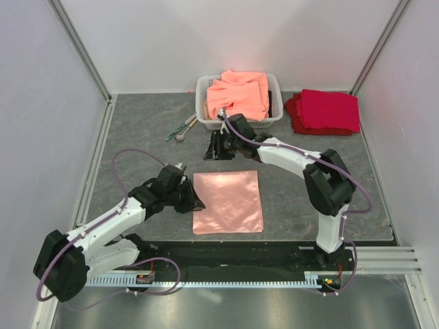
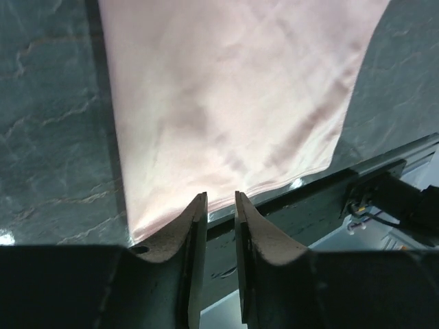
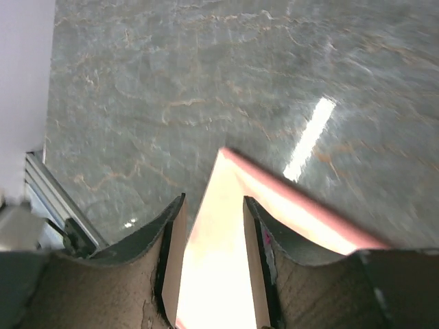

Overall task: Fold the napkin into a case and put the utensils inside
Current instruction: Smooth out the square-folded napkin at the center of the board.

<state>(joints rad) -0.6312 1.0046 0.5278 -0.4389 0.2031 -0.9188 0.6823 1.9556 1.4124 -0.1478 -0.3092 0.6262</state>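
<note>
Left claw (image 2: pixel 219 197) is hovering, jaws slightly parted and gripping nothing, at the left edge of the napkin (image 1: pixel 228 202), which is lying flat mid-tabletop (image 1: pixel 137 137). Right claw (image 3: pixel 214 200), likewise released, is hanging just off its far-left corner. Folding well is likely calling for both pinching matching corners, while the utensils (image 1: pixel 181 129) are lying beside the basket (image 1: pixel 203 103).

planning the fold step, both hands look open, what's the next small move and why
Probably move the left hand along the left edge of the napkin to the far-left corner to start a fold: its open fingers sit at that edge, and the cloth lies flat.
</note>
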